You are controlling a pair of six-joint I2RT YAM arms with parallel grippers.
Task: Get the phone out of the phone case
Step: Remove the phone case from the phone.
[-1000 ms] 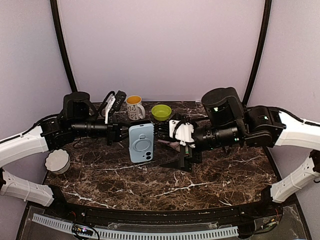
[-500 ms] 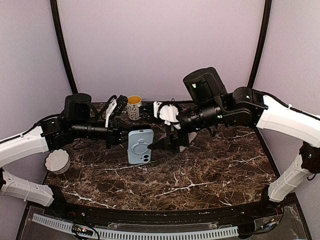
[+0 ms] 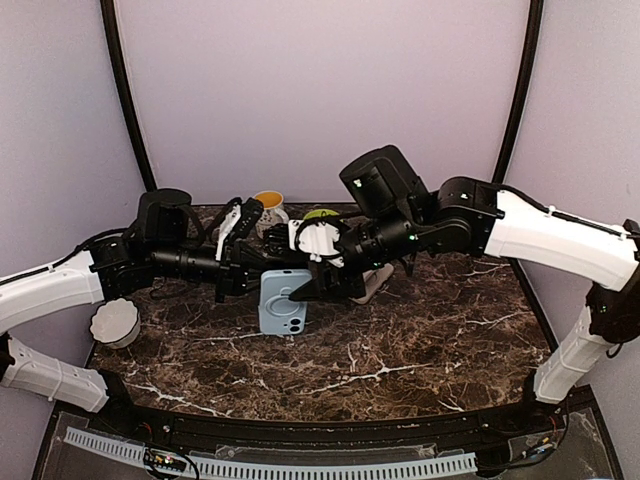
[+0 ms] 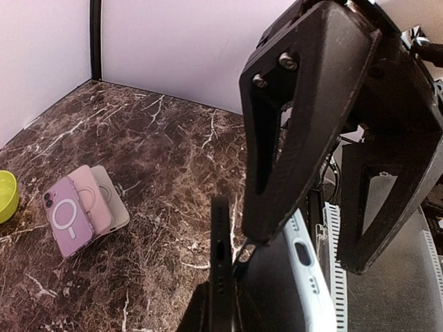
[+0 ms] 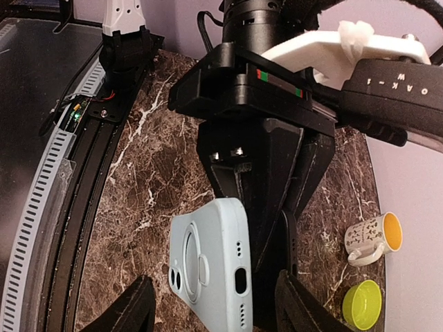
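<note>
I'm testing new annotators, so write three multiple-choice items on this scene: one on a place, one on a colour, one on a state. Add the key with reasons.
1. Where does the mug stand?
A) at the far edge of the table
B) beside the arm bases
C) on the floor

2. What colour is the phone case?
A) black
B) light blue
C) red

3. The right end effector is:
A) shut on the mug
B) out of view
C) open

Key:
1 A, the mug sits at the back, by the wall.
2 B, its ringed back shows pale blue in the top and right wrist views.
3 C, the right wrist view shows its fingers spread wide, one on either side of the case.
</note>
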